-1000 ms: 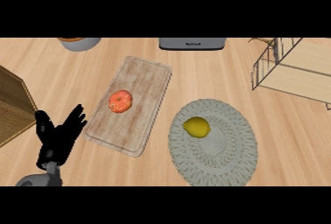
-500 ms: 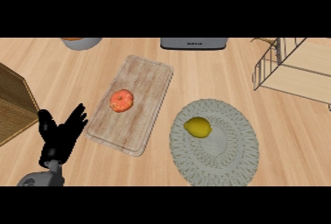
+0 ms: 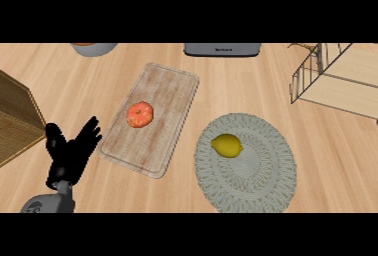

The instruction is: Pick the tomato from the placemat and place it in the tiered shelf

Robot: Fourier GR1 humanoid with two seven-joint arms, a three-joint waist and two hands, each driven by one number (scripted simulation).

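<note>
One hand is all you have in view: the left hand (image 3: 68, 156), at the lower left, fingers straight and spread upward, holding nothing and resting just off the near left corner of the board (image 3: 166, 90). It reads as parked, not reaching; the right hand does not show at all. Just beside the left hand lies that wooden board, set at a slant on the counter (image 3: 244, 80), and a red fruit sits on it, left of the middle, touching nothing but the wood. Note that the task puts the tomato on a placemat, and the round woven mat (image 3: 258, 185) lies to the right of the board and carries that tomato, the yellow fruit (image 3: 227, 145); you should go for it, not the red one on the board. The shelf (image 3: 332, 85), wire sides with wooden tiers, stands at the far right, well apart from the tomato, so the carry will start from the mat, and the right hand looks better placed for that reach, though that is only a judgement. A wicker basket (image 3: 15, 120) stands at the left edge, close to the resting hand. Against the pictures from a second and half a second back, nothing has visibly changed: the hand keeps its place and pose, and the tomato, fruit and mat lie where they lay. The pick is not yet begun.
</note>
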